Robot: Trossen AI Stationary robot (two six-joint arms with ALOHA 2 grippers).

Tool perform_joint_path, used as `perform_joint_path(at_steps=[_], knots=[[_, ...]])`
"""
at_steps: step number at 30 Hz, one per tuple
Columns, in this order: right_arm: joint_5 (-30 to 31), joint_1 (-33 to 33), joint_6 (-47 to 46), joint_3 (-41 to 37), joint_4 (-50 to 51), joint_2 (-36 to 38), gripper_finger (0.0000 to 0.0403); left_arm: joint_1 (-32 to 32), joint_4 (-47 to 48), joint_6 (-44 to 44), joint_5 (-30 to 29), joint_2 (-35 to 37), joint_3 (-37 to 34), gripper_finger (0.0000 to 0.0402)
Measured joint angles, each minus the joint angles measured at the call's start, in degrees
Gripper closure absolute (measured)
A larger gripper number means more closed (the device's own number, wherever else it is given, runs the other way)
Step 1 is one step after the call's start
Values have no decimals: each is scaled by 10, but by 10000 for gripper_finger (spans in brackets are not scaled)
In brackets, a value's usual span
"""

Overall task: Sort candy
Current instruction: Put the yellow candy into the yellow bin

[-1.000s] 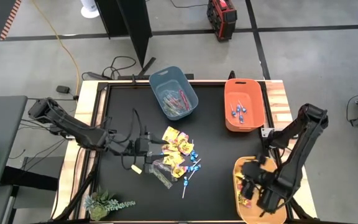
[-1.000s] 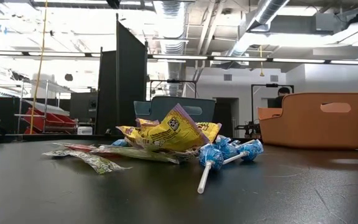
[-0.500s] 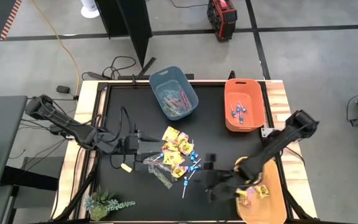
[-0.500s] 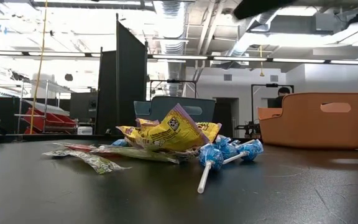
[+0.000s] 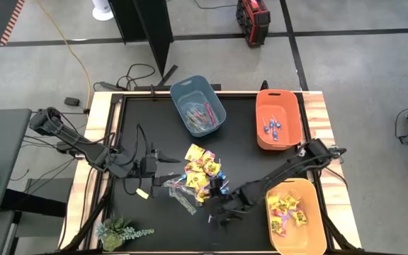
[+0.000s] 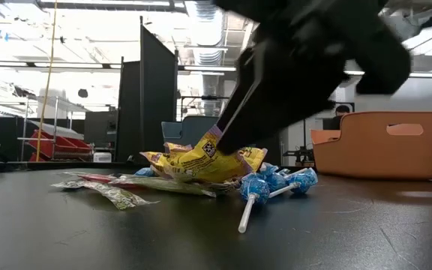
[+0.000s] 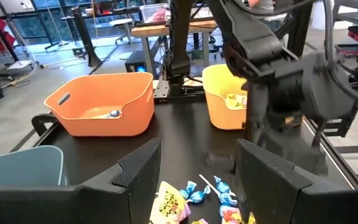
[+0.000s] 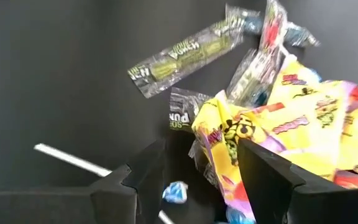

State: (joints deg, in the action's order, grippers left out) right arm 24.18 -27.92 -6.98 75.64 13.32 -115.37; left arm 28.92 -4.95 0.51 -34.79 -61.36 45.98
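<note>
At the table's middle: we find the candy pile [image 5: 200,177], yellow packets, blue lollipops and clear-wrapped sticks still unsorted.
Right gripper [image 5: 222,211]: a second ago we saw it over the yellow bin [image 5: 316,237]; now it has swung across to the pile's near edge, fingers apart, nothing between them.
Left gripper [image 5: 163,177]: it waits beside the pile's other side, fingers parted and empty.
Meaning, as we judge it: one drop-off looks finished and the next pick is starting, likely a yellow packet [image 8: 272,134].
</note>
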Motion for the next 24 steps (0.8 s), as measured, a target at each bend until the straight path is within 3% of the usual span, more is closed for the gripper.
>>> perform_joint_path(at_steps=[3, 6, 13, 19, 24], knots=[[-1, 5, 0, 12, 6, -20, 201, 0, 0, 0, 0, 0, 0, 201], [-1, 9, 0, 15, 10, -22, 234, 0, 1, 0, 0, 0, 0, 201], [2, 14, 3, 16, 11, -5, 388, 0, 8, 1, -1, 0, 0, 201], [10, 9, 1, 15, 11, 6, 399, 0, 11, 3, -1, 0, 0, 201], [13, -4, 22, 27, -5, 66, 401, 0, 12, 4, -1, 0, 0, 201]])
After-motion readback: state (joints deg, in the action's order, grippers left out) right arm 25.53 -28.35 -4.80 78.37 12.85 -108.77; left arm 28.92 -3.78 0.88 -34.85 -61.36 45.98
